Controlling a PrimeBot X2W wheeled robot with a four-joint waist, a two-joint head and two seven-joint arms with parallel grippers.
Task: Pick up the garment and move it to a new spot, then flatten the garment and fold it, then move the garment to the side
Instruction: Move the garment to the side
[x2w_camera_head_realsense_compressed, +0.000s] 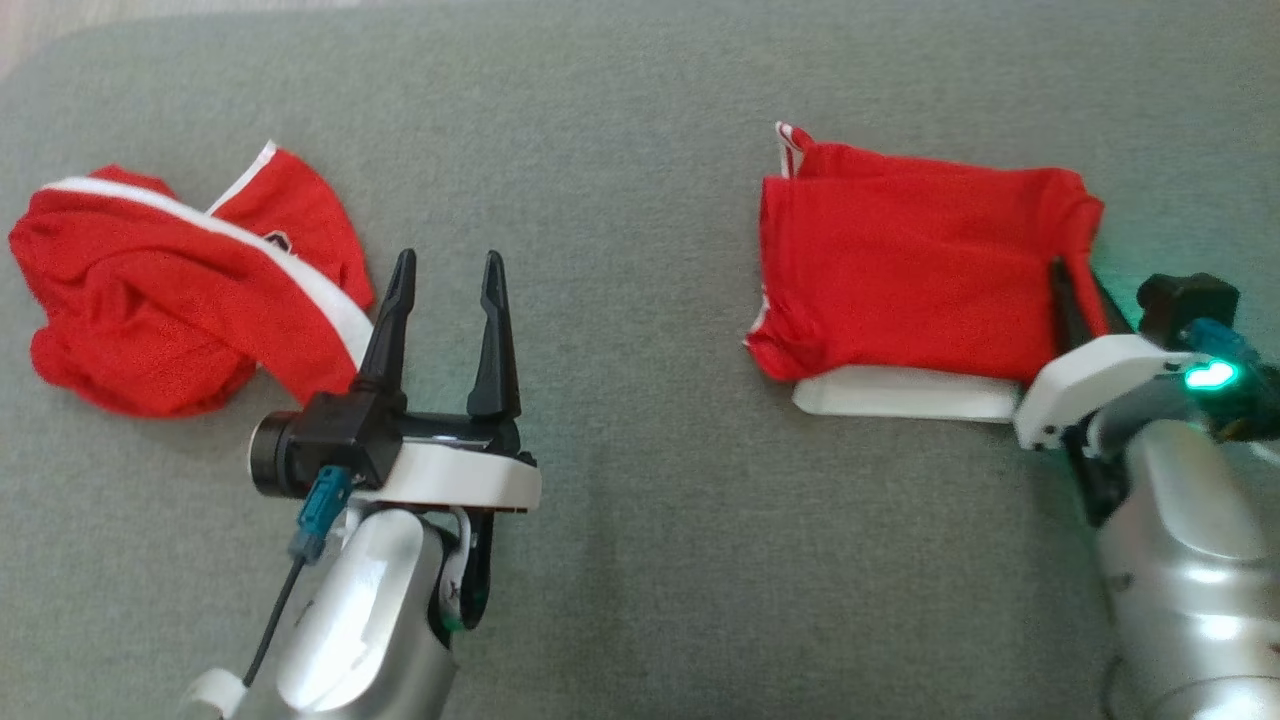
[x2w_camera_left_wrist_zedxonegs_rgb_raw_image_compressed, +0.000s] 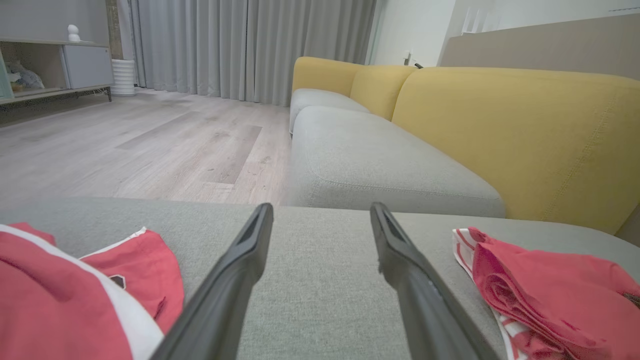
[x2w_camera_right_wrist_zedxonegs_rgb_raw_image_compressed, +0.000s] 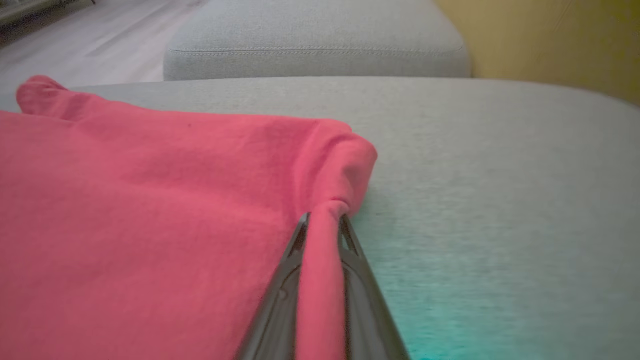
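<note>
So the work surface is a big grey-green fabric cushion (x2w_camera_head_realsense_compressed: 640, 120), with a yellow-backed sofa (x2w_camera_left_wrist_zedxonegs_rgb_raw_image_compressed: 500, 130) and pale wood floor (x2w_camera_left_wrist_zedxonegs_rgb_raw_image_compressed: 125, 145) behind it. The folded red jersey-cloth garment (x2w_camera_head_realsense_compressed: 910, 270) lies flat on the right side of the cushion, with a white flat strip (x2w_camera_head_realsense_compressed: 900, 395) poking out from under its near edge. The right gripper (x2w_camera_right_wrist_zedxonegs_rgb_raw_image_compressed: 324, 222) is clenched on a bunched bit of the garment's right edge, down at cushion level. The left gripper (x2w_camera_head_realsense_compressed: 448, 268) is released, fingers spread wide with nothing between them, just beside a crumpled red garment with a white stripe (x2w_camera_head_realsense_compressed: 150, 300) on the left side.
</note>
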